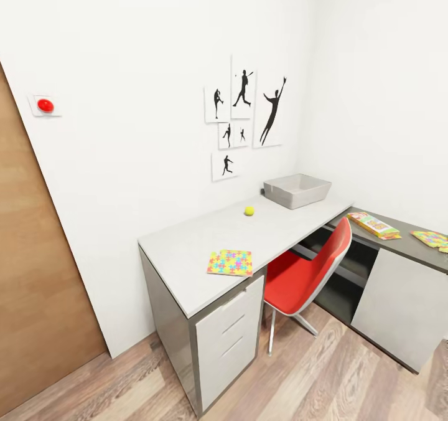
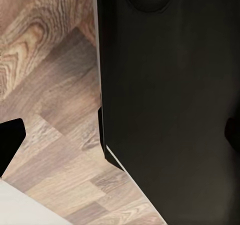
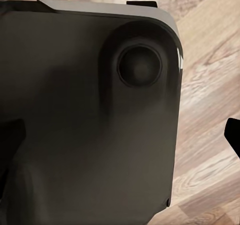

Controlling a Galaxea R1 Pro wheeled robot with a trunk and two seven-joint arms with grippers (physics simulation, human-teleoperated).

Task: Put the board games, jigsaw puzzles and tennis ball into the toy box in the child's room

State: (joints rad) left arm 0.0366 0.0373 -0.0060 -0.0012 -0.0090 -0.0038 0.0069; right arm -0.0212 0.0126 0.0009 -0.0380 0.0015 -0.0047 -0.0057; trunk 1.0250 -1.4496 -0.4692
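Pointing down at the wooden floor [image 2: 55, 110], both wrist cameras look past dark fingertips at each picture's left and right edges: two black tips [image 2: 9, 142] in the left wrist view, two more in the right wrist view. Both pairs of fingers are spread wide apart, and nothing is seen between them. In each view looms a large black body panel of the robot [image 3: 85, 120], with a round recess in it.

From the head view, the toy box [image 1: 297, 190] sits at the far end of the light-grey top of the table [image 1: 186, 253], against the wall in the corner. Its inside looks bare as far as its near wall lets one see. The tennis ball [image 1: 249, 210] lies on the same top, left of and nearer than the box, well apart from it. Nearer still, close to the front edge above the white drawers [image 1: 229, 331], one jigsaw puzzle [image 1: 230, 262] lies flat. On the dark-grey section to the right, a board game [image 1: 374, 225] lies flat, its long axis running from far left to near right. A second jigsaw puzzle [image 1: 432, 239] lies flat further right, at the picture's edge. A red chair [image 1: 308, 274] stands tucked into the corner of the table.
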